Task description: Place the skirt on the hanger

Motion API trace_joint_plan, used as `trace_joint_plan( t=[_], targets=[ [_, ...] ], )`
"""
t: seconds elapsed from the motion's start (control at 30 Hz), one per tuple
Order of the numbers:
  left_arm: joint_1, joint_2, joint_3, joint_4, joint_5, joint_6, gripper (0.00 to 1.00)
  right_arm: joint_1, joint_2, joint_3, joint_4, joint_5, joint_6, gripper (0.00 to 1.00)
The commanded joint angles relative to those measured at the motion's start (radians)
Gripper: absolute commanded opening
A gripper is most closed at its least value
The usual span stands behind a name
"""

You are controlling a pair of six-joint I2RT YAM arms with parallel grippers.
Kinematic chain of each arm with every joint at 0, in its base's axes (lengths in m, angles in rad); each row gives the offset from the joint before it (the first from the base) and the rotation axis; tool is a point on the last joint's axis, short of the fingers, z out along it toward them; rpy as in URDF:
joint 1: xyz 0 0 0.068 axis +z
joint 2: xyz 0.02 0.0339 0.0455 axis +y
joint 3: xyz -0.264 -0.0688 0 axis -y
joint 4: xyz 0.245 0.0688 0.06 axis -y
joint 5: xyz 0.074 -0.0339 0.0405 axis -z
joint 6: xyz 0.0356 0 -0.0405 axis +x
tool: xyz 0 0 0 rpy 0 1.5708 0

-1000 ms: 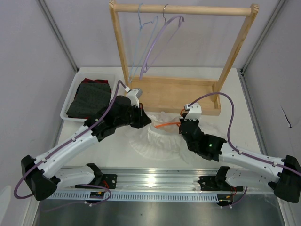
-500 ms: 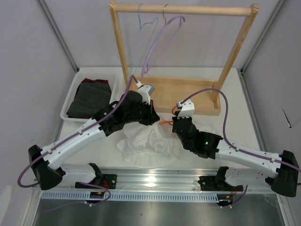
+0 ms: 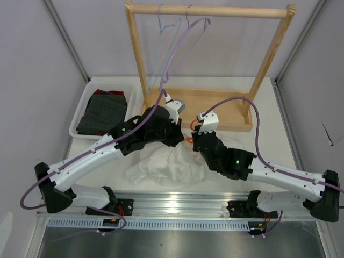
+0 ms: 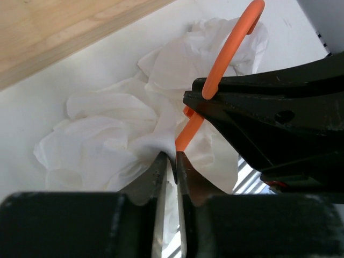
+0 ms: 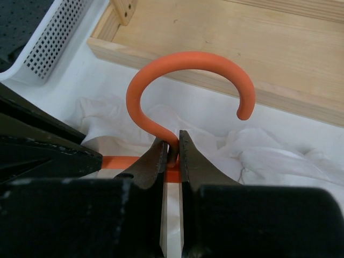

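Note:
The white crinkly skirt (image 3: 161, 166) lies bunched on the table between the two arms. My left gripper (image 4: 171, 157) is just opening at a fold of the skirt (image 4: 107, 129), its tips at the fabric just beside the orange hanger (image 4: 226, 54). My right gripper (image 5: 173, 141) is shut on the hanger (image 5: 183, 62) at the foot of its curved hook, which points toward the rack. The hanger's bar runs between the grippers and is mostly hidden. From above, only a short orange piece of the hanger (image 3: 189, 138) shows between the left gripper (image 3: 180, 141) and the right gripper (image 3: 196, 141).
A wooden rack (image 3: 209, 11) stands at the back with a lilac hanger (image 3: 183, 48) and a pale blue hanger (image 3: 161, 43) on its bar; its wooden base (image 3: 204, 105) lies just beyond the grippers. A white tray (image 3: 80, 107) at the left holds a dark folded garment (image 3: 102, 110).
Both grippers have drawn closer together near the rack's base. The skirt, earlier spread out flat, is now gathered into a crumpled heap and shifted left.

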Motion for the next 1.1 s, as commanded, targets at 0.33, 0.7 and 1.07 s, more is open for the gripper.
trace_joint_plan(
  t=[0.33,0.7,1.07],
  targets=[
    [-0.014,-0.175,-0.016,0.128,0.031,0.221,0.55,-0.019,-0.046,0.127,-0.017,-0.074,-0.004,0.0],
    [-0.014,-0.234,0.003,0.021,0.107,0.359,0.61,-0.096,-0.101,0.145,-0.065,-0.196,0.009,0.0],
    [-0.014,-0.169,-0.019,-0.001,0.196,0.397,0.64,-0.114,-0.127,0.159,-0.086,-0.253,0.012,0.0]
  ],
)
